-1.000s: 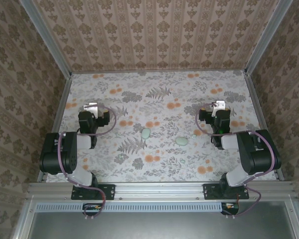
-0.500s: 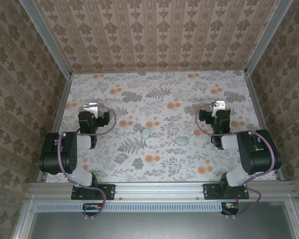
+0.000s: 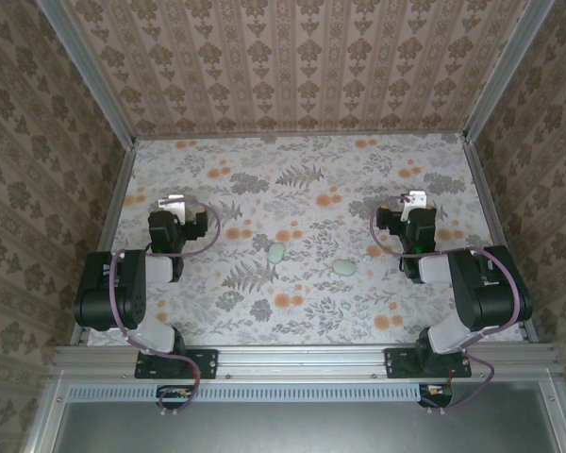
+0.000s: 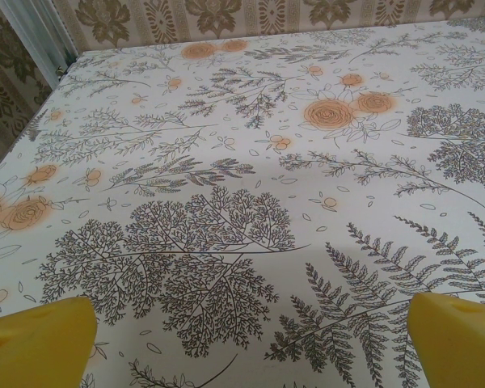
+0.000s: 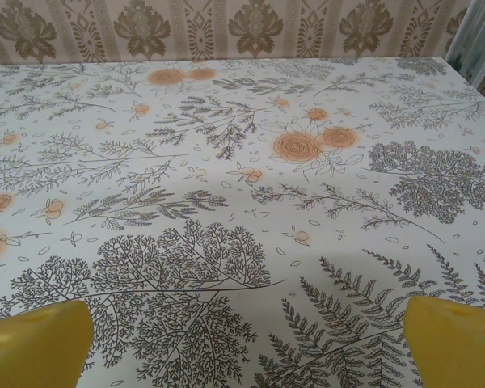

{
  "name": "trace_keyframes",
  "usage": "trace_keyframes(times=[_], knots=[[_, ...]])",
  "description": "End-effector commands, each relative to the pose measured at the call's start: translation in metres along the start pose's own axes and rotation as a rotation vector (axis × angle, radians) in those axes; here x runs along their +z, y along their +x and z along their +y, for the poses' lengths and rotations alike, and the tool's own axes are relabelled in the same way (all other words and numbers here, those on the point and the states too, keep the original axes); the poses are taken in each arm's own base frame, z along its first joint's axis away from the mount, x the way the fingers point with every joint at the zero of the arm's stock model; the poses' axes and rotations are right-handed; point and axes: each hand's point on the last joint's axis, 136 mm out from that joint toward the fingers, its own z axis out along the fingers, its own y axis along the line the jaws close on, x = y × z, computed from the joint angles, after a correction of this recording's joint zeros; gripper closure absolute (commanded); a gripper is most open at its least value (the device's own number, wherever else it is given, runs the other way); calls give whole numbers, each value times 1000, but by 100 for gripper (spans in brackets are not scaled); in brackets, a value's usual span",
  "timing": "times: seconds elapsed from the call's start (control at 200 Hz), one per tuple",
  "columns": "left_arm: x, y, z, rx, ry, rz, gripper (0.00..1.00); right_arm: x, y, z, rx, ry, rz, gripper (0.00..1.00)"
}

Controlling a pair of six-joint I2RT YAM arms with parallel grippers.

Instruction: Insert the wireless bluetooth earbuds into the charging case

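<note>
Overhead, we note the floral table [image 3: 302, 160] with two pale mint ovals near its middle, between the arms: left mint oval [image 3: 276, 252] and right mint oval [image 3: 343, 268], well apart from each other. The charging case is one of these; from this height we cannot tell which. Closer to the arm bases we see two tiny pale specks, one [image 3: 346, 304] below the right oval and one [image 3: 228, 297] toward the left. They may be the earbuds but are too small to be sure.

The left gripper [image 3: 173, 203] sits over the left part of the table and the right gripper [image 3: 415, 199] over the right part, both well clear of the ovals.

In each wrist view we see yellow fingers [image 4: 36, 339] [image 5: 32, 343] at the bottom corners, spread wide with nothing between them — just printed ferns and orange flowers.
</note>
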Motion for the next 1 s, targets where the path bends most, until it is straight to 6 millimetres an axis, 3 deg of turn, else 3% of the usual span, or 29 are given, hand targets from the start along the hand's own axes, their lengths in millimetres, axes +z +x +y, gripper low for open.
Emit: trace_keyframes(times=[0.0,0.59,0.76,0.92,0.995], knots=[[-4,-4,2,20,4,-13,0,-4,-2,0,17,-12,-5,0],[-5,-4,2,20,5,-14,0,-4,-3,0,18,-11,-7,0],[-9,-12,2,25,2,-15,0,-4,-4,3,10,-26,-4,0],[-25,-29,11,-15,-49,23,0,-12,-22,1,13,-18,53,0],[-35,-37,14,-48,-58,52,0,-23,-45,-3,52,-5,56,0]])
